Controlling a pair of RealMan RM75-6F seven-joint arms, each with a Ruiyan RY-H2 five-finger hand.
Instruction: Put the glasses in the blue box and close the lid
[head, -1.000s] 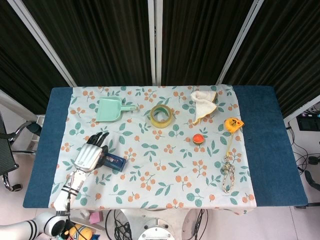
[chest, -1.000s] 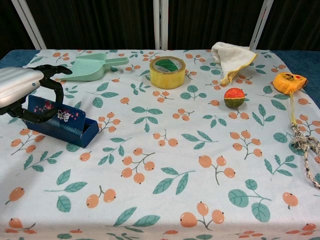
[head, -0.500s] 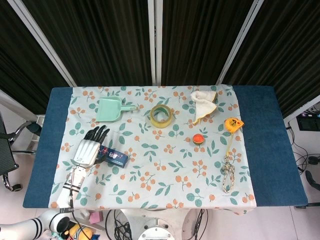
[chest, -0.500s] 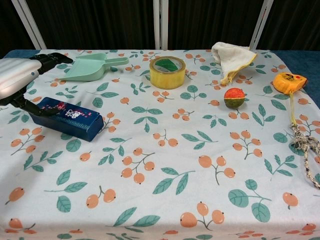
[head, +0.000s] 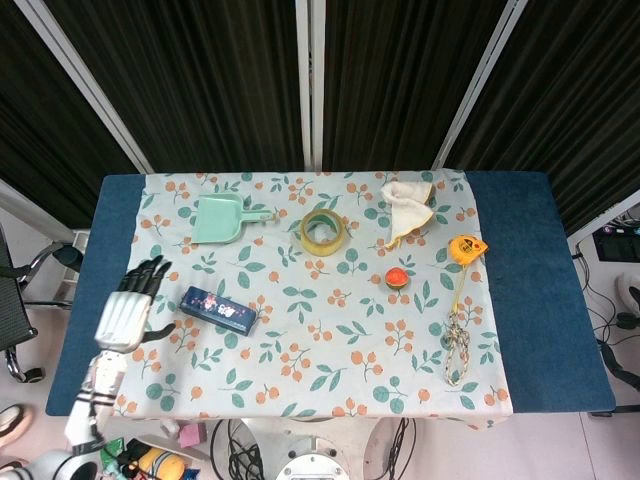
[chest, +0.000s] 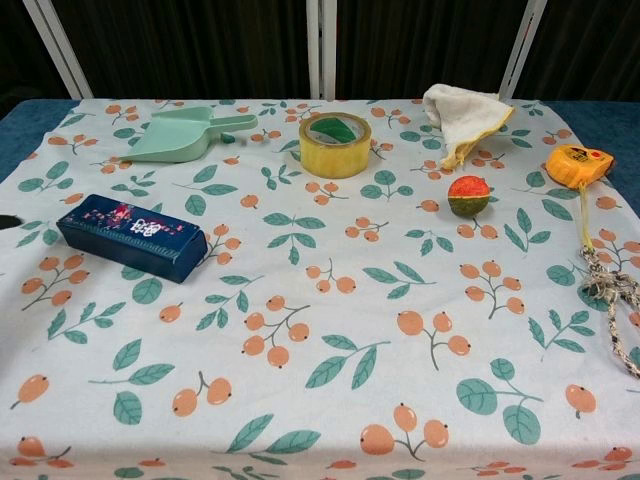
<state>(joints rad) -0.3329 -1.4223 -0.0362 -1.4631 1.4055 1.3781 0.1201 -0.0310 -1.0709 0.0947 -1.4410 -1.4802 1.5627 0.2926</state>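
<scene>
The blue box lies flat on the floral tablecloth with its lid closed, near the left side of the table, its long side running at a slight diagonal. The glasses cannot be seen in either view. The left hand hovers just left of the box, apart from it, over the edge where the cloth meets the dark blue table surface; its fingers are spread and extended, holding nothing. In the chest view only a dark sliver at the left edge hints at that hand, while the box sits in plain sight. The right hand appears in neither view. Beyond the box, a mint green dustpan rests near the far left, a roll of yellow tape sits at the far middle, and a cream cloth lies crumpled at the far right. A small red and green ball sits right of centre, and a yellow tape measure and a knotted rope lie along the right side.
</scene>
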